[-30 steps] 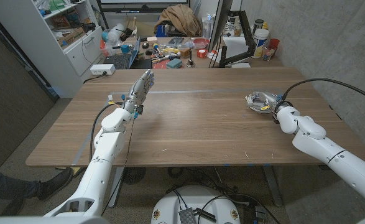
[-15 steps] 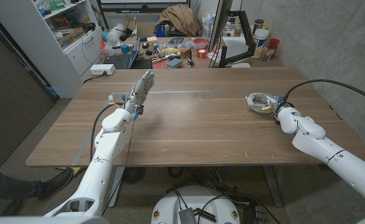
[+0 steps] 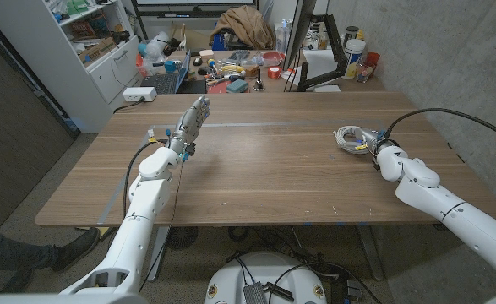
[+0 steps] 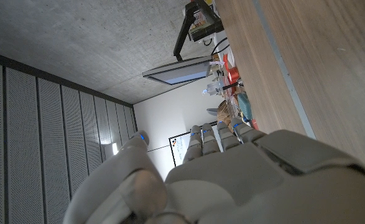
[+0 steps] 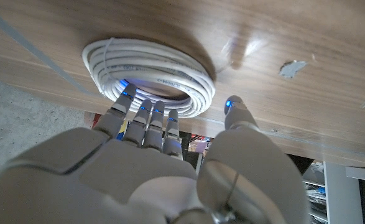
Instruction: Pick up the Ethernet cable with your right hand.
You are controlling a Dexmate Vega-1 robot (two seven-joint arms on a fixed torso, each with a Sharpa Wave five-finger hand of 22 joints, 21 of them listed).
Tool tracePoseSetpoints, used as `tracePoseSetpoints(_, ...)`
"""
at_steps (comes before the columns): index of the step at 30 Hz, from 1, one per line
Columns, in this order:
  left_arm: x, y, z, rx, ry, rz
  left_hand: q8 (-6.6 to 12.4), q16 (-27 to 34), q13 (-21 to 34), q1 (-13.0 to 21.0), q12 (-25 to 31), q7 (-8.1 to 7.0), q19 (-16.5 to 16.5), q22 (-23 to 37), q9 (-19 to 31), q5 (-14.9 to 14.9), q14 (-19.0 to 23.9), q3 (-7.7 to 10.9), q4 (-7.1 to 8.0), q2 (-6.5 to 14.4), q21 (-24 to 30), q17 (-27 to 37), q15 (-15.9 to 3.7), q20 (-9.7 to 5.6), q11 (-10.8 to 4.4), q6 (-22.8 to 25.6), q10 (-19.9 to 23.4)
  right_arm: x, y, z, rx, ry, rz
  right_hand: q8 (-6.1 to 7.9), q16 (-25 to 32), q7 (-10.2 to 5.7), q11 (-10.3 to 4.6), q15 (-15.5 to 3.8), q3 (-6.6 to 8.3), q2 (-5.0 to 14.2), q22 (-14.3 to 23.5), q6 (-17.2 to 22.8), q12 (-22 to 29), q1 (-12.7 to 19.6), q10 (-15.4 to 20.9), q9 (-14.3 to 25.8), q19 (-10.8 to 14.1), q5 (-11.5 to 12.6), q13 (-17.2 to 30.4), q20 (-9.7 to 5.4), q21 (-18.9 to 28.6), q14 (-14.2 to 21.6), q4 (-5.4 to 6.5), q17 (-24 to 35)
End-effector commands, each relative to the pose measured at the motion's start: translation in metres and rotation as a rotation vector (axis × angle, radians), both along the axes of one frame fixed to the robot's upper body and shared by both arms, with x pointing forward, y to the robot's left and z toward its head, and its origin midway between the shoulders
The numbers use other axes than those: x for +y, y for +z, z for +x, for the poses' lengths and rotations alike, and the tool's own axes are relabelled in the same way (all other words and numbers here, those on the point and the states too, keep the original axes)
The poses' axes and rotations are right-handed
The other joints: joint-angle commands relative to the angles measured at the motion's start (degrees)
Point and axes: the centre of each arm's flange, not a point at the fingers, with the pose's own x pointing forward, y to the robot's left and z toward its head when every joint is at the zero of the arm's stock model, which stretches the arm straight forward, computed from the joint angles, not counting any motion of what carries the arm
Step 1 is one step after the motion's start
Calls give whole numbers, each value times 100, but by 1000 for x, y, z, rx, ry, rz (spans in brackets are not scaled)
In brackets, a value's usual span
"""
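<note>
**Right hand at the coiled cable**

Ethernet cable (image 3: 350, 138) coiled in a white ring on the table (image 3: 264, 169), toward the robot's right side, not far from the far edge. Right hand (image 3: 373, 143) just beside the coil, on its near-right side; in the right wrist view, fingers (image 5: 146, 121) side by side, reaching to the coil's rim, thumb apart beside the ring, nothing gripped. Actual contact with the cable hard to tell. Left hand (image 3: 192, 121) raised over the table's left half, well apart from the cable, fingers straight and close together, holding nothing.
</note>
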Motion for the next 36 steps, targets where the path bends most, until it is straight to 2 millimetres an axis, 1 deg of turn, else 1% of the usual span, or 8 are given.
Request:
tracePoseSetpoints(1,-1,-2,2,7,-1,-2,13,22,18,32,17,9,-54,33,19,12,-23,-23,-5,13,44,19,23,-114,-23,60,27,-1,-7,2,0,-15,0,54,28,-35,21,-22,30,-17,13,70,47,83,61,10,77,46,15,17,-6,73,6,12)
tracePoseSetpoints(12,-2,-1,2,9,-1,1,9,24,19,34,18,2,-59,33,19,12,-20,-31,-5,18,44,19,23,-107,-13,53,30,-1,-15,4,-1,-24,-9,87,49,-66,-12,-78,46,-30,14,173,86,160,171,11,181,72,16,32,-8,171,-2,11)
tracePoseSetpoints(17,-2,-2,2,12,-1,0,14,25,19,35,17,12,-59,33,20,12,-18,-35,-6,19,45,19,25,-106,-29,65,27,-2,-17,3,-15,-29,-15,120,75,-51,-45,-122,63,-37,20,294,120,230,275,12,396,97,17,-51,37,302,-3,13)
tracePoseSetpoints(24,-3,-3,2,12,-3,-1,13,22,19,35,15,6,-63,34,20,12,-25,-40,-6,21,44,19,24,-107,-28,66,24,-5,-19,2,-46,-28,-12,210,170,-70,-157,-317,132,14,50,708,202,443,571,21,1040,149,24,-337,184,821,20,39)
tracePoseSetpoints(27,-3,-4,2,12,-2,-2,12,20,19,36,16,8,-66,34,20,12,-31,-43,-6,22,43,19,20,-105,-10,65,27,-5,-19,1,-63,-28,-15,226,218,-125,-241,-444,227,105,64,871,241,664,730,30,1338,158,31,-435,252,1139,-5,51)
tracePoseSetpoints(29,-3,-5,1,13,-3,-4,12,22,19,36,17,3,-66,34,20,12,-27,-44,-6,23,43,19,22,-106,-19,65,29,-5,-19,1,-74,-26,-18,243,254,-147,-223,-492,280,152,75,1004,275,799,868,37,1636,152,37,-582,338,1373,-12,64)
tracePoseSetpoints(30,-3,-5,1,13,-2,-4,13,22,19,36,17,5,-66,34,20,13,-28,-44,-6,23,44,19,22,-105,-22,68,29,-5,-19,1,-76,-27,-20,263,276,-165,-223,-525,306,175,78,1089,291,860,927,40,1731,150,40,-689,365,1480,-16,71)
tracePoseSetpoints(36,-3,-7,0,13,0,-9,19,22,19,37,12,9,-70,34,20,13,-27,-49,-6,26,43,19,28,-102,-15,87,15,-4,-20,1,-85,-33,-33,340,341,-305,-363,-701,473,333,97,1471,388,1274,1282,56,2202,101,53,-906,510,1917,-58,108)
